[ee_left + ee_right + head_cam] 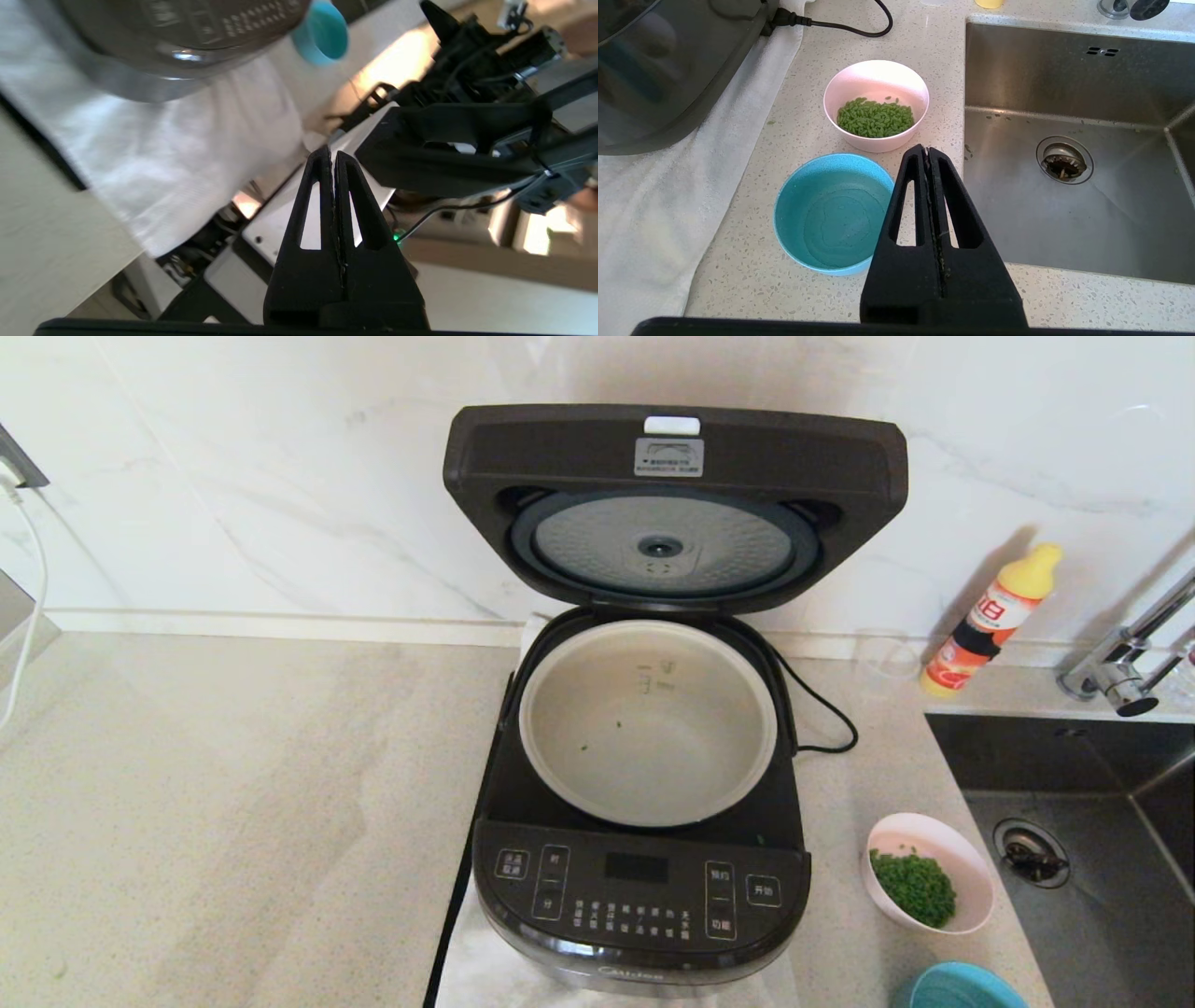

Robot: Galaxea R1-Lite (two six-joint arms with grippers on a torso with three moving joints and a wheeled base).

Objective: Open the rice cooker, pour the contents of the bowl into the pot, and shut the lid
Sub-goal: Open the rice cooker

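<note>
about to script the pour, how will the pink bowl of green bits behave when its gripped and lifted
The pink bowl looks thin and smooth, so it is probably light and may slip between gripper fingers. It is under half full, so tipping seems unlikely. The loose green grains would likely slide out quickly once tilted.

Pink bowl (green grains), dimpled silver lid.
</note>
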